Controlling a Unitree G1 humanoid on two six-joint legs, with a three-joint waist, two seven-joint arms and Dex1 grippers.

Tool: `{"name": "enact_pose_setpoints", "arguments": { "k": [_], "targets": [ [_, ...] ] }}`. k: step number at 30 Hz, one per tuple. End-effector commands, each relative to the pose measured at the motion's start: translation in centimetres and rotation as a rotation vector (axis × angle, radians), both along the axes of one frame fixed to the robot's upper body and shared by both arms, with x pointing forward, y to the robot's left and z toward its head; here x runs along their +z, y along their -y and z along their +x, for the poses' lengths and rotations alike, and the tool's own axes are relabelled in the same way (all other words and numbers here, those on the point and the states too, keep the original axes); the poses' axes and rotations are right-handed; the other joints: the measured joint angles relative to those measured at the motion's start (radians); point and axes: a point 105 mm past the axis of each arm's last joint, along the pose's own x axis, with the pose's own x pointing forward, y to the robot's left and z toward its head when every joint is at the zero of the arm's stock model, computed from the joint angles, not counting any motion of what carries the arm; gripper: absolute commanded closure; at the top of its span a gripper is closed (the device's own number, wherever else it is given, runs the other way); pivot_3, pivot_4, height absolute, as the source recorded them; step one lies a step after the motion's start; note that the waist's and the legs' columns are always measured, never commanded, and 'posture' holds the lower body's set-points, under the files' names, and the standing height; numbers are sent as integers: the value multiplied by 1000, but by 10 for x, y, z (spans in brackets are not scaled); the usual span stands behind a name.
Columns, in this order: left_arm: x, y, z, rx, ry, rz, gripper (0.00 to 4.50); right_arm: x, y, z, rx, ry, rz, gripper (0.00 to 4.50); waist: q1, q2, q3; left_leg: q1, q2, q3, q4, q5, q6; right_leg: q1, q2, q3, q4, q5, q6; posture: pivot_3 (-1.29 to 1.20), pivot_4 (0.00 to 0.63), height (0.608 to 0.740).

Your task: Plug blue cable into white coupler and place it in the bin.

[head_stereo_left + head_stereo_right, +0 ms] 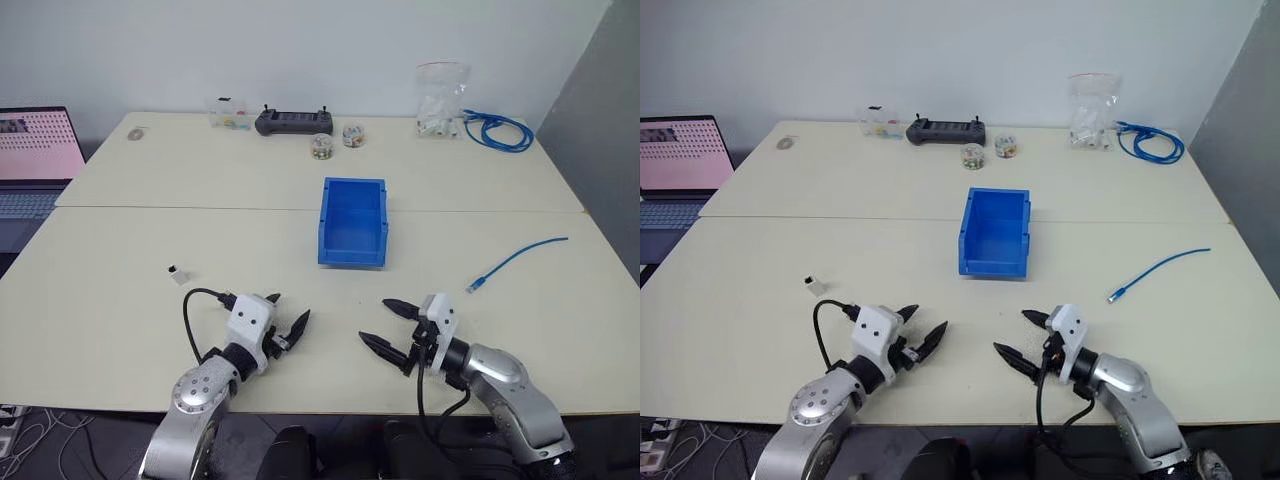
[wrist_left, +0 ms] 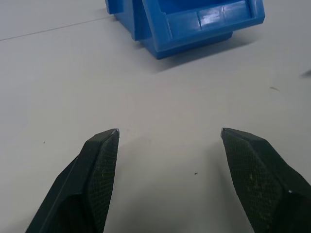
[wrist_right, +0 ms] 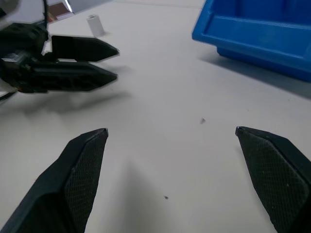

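silver-grey arms, white wrist blocks, black looping cables, black pointed textured fingers (image 2: 99, 170).

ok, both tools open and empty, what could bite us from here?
1. The white coupler is tiny and lies free on the table; the left tool may knock it away.
2. The blue cable lies near the table's right edge; the right tool could push it off.
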Motion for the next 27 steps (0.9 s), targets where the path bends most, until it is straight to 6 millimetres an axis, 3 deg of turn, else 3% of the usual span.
{"name": "enact_pose_setpoints", "arguments": {
  "k": [1,5,11,17,20,21,24,27],
  "targets": [
    [21,5,3,-61,63,-28,969,18,-3,6,12,62,-1,26,0,0,0,0,0,0,0,0,0,0,0,0,0,0,0,0,150,740],
    [20,9,0,-149,55,-7,969,26,-2,10,13,129,-29,26,-2,0,0,0,0,0,0,0,0,0,0,0,0,0,0,0,150,740],
    [34,23,-4,-329,71,13,42,49,4,1,69,192,-18,0,-1,0,0,0,0,0,0,0,0,0,0,0,0,0,0,0,150,740],
    [48,27,-14,-465,53,19,42,57,-3,-14,147,218,-16,0,-3,0,0,0,0,0,0,0,0,0,0,0,0,0,0,0,150,740],
    [53,30,-15,-510,44,49,42,64,4,-16,146,234,-38,0,-2,0,1,0,0,-1,0,0,0,0,0,-1,0,0,0,0,150,740],
    [57,36,-14,-538,52,54,42,67,15,-13,126,243,-72,0,-2,0,1,0,0,-1,0,0,0,0,0,0,0,0,0,0,150,740],
    [65,57,-16,-640,58,76,42,70,77,7,81,257,-362,0,5,2,4,0,0,-1,0,0,0,0,0,0,0,0,0,0,150,740],
    [60,66,-19,-691,30,100,42,70,115,18,100,227,-552,0,4,1,4,-2,-3,1,1,1,1,1,0,0,-3,1,2,0,150,740]
  ]
}}
